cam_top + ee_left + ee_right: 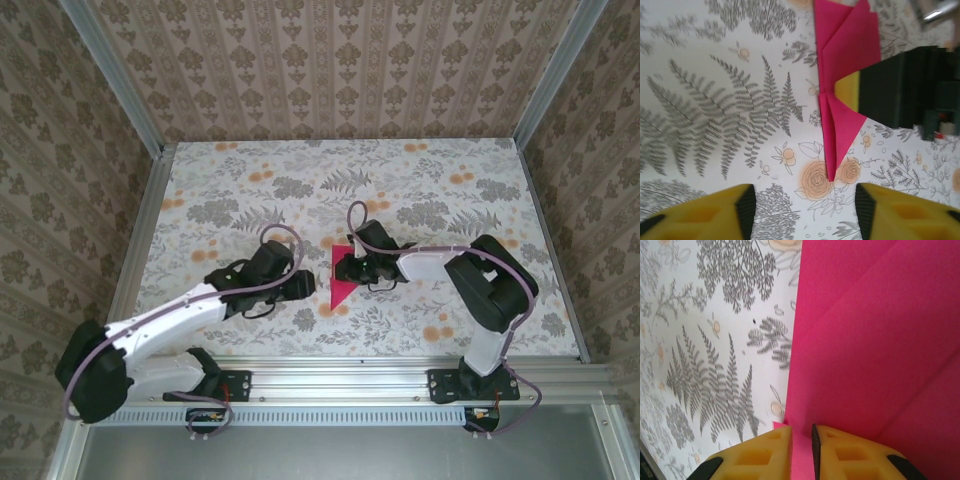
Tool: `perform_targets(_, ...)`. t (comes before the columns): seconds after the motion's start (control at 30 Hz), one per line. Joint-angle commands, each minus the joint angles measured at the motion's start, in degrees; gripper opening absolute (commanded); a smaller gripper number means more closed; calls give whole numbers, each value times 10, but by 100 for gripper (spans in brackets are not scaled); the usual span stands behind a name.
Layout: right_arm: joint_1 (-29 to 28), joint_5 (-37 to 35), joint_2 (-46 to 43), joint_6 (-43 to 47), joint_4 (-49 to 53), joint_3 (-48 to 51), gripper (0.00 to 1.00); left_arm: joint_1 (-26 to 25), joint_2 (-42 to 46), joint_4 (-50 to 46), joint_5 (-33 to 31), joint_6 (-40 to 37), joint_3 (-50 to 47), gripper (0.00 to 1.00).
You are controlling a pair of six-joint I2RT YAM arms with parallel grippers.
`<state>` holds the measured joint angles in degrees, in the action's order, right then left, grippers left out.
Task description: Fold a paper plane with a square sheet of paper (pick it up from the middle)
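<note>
- Left arm (180, 315): reaches from its base at the near-left corner across towards the middle of the tabletop (250, 180), forearm lying low.
- Left fingers (715, 212): spread apart with nothing between them. Only the fern-and-flower tabletop (700, 100) shows in the gap.
- Right arm (490, 285): elbow bent at the right, forearm running left towards the centre, wrist opposite the left wrist.
- Right fingers (855, 452): slightly parted, on top of the paper plane (875, 340). A pink strip runs down through the narrow slit between the pads.
- Paper plane (845, 70), from the left wrist: magenta, partly folded, with diagonal flaps and a crease visible. It lies ahead of the left fingers and clear of them. Its pointed tip aims back towards their gap, nearer the right-hand finger.
- A yellow pad of the right fingers (849, 91) reaches over the plane at its waist from the right.
- Overhead: paper plane (338, 285) sits between the two wrists, point towards the near edge.
- Whether the sheet rests flat or is lifted: cannot tell.
- Room: bare tabletop (715, 340) lies left of the paper's straight edge. The walls are well apart.
</note>
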<state>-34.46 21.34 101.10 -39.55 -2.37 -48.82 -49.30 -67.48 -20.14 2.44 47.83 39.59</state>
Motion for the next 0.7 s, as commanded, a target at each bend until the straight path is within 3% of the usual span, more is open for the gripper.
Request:
perform_targets(0.0,11,10,-70,42,79,-15,22,-11,-66,2,24,-17,55,36)
perform_targets(0.1,38,10,-112,51,109,-14,25,-34,-122,-2,6,-21,105,26)
perform_targets(0.33,109,31,-168,30,84,77,29,-37,-255,28,74,-46,193,9)
perform_targets(0.67,116,81,-178,4,30,141,37,-14,-351,14,81,-60,245,0)
